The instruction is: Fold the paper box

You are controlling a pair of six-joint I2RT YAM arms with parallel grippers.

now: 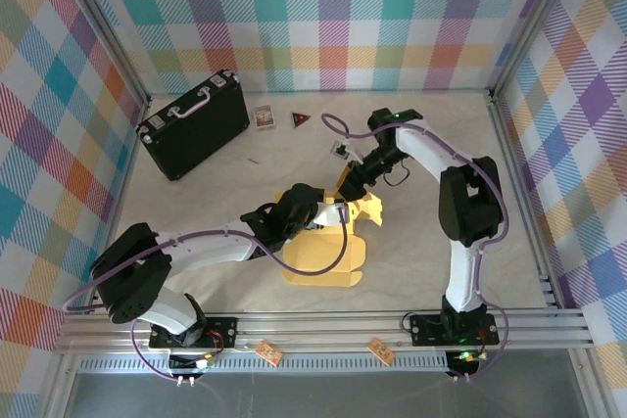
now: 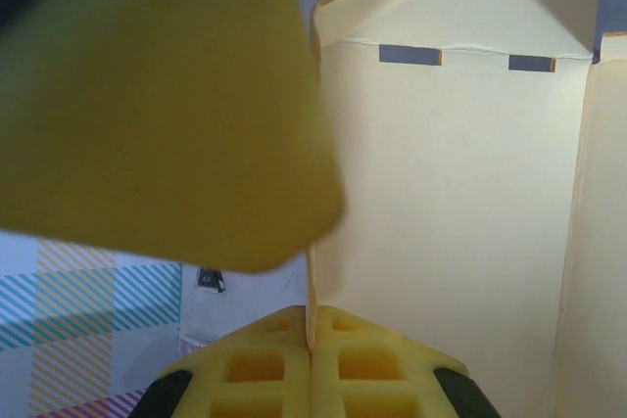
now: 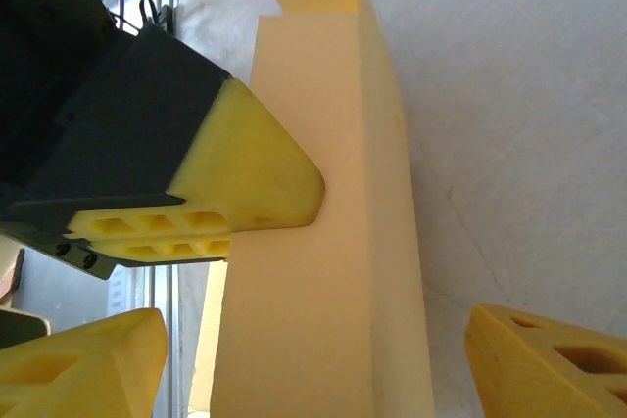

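Observation:
The paper box [image 1: 323, 254] is a mustard-yellow cardboard sheet, partly folded, lying in the middle of the table with flaps standing up at its far end. My left gripper [image 1: 336, 210] reaches over it from the left. In the left wrist view this gripper [image 2: 312, 328] is shut on the thin edge of an upright panel [image 2: 451, 212], with a blurred finger of my right gripper close to the lens. My right gripper [image 1: 352, 180] comes from the back right and stands open. Its fingers [image 3: 83, 364] straddle an upright wall of the box [image 3: 323, 301] without touching it.
A black hard case [image 1: 193, 122] with a pale handle lies at the back left. A small card box [image 1: 263, 117], a dark triangle [image 1: 301, 119] and a small black piece [image 1: 341, 151] sit behind the box. Aluminium rails [image 1: 323, 325] border the near edge.

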